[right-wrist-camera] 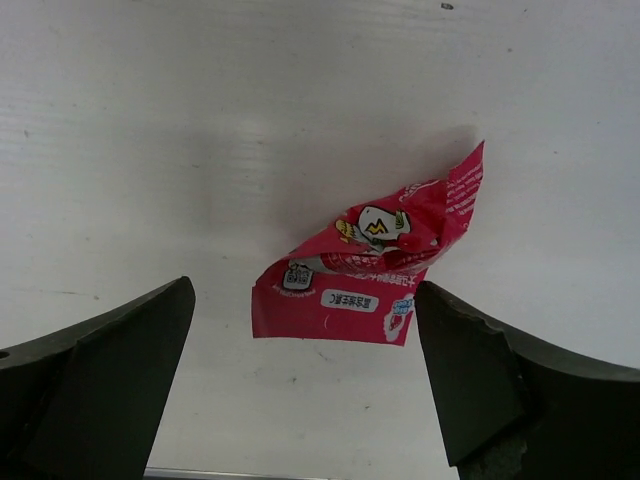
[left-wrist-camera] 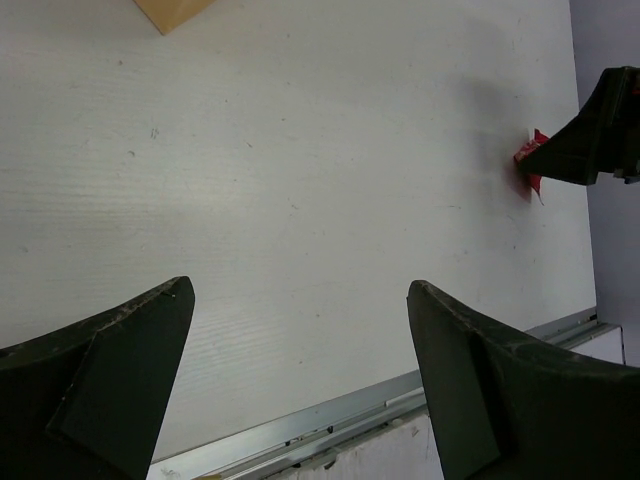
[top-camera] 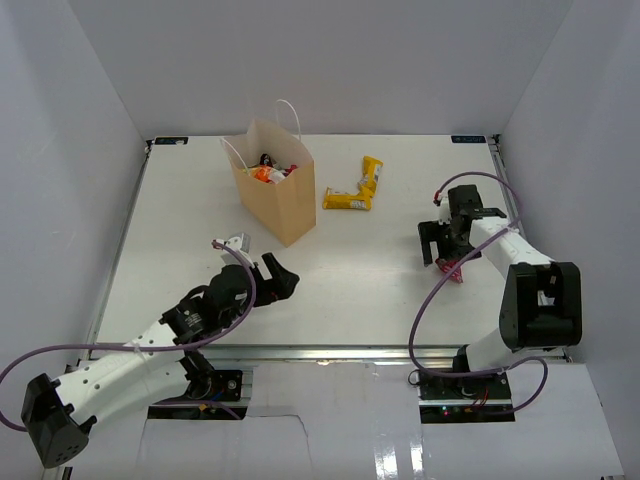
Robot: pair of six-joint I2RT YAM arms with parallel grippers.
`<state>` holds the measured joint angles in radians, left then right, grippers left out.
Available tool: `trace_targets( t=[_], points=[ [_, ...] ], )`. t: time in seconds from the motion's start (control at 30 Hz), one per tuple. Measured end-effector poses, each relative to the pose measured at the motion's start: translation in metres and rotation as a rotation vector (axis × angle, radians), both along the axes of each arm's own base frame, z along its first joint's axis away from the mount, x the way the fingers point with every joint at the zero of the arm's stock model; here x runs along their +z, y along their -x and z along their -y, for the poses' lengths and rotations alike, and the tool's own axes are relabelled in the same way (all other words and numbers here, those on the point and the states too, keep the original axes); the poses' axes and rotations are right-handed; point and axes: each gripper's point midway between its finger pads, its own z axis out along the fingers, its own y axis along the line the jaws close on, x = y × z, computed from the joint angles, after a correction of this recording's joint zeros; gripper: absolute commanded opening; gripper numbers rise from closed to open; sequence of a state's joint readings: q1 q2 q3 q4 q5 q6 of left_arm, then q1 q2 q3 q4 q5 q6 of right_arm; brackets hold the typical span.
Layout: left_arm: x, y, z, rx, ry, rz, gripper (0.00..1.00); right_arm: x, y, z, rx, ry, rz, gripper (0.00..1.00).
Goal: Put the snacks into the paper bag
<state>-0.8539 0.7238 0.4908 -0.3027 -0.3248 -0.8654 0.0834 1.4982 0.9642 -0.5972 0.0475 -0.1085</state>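
Fingers (right-wrist-camera: 110,370) of the right gripper (right-wrist-camera: 302,290) spread wide over a crumpled pink snack packet (right-wrist-camera: 370,265), seemingly not touching it; left gripper (left-wrist-camera: 300,287) gapes empty; the paper bag (top-camera: 280,200) stands upright well apart.

The pink packet (right-wrist-camera: 375,265) is glossy, crinkled film. On my right gripper (right-wrist-camera: 302,295), the fingers (right-wrist-camera: 90,390) look like matt black plastic, scuffed along the edges. The desk (right-wrist-camera: 200,100) is matt white, finely grained and faintly scratched, and its rail (left-wrist-camera: 330,425) is brushed metal. The paper bag (top-camera: 285,205) is dull tan kraft paper. The yellow packets (top-camera: 350,198) shine.
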Motion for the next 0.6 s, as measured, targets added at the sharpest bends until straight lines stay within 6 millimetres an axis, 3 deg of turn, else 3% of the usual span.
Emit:
trace_targets(
  t=[0.23,0.33,0.4,0.43,0.6],
  points=[
    [0.002,0.006,0.003,-0.013,0.053,-0.015,0.98,-0.019,-0.009,0.006,-0.152,-0.004,-0.040,0.75],
    [0.003,0.009,0.002,-0.007,0.081,-0.014,0.98,-0.021,-0.013,0.010,-0.182,0.000,-0.028,0.62],
    [0.004,0.009,0.001,-0.003,0.095,-0.014,0.98,-0.022,-0.016,0.010,-0.190,-0.002,-0.013,0.47],
    [0.005,0.009,0.001,-0.002,0.098,-0.014,0.98,-0.024,-0.016,0.010,-0.192,-0.004,-0.008,0.47],
    [-0.002,0.009,0.003,-0.002,0.080,-0.033,0.98,-0.023,-0.013,0.011,-0.170,-0.013,0.017,0.25]
  ],
)
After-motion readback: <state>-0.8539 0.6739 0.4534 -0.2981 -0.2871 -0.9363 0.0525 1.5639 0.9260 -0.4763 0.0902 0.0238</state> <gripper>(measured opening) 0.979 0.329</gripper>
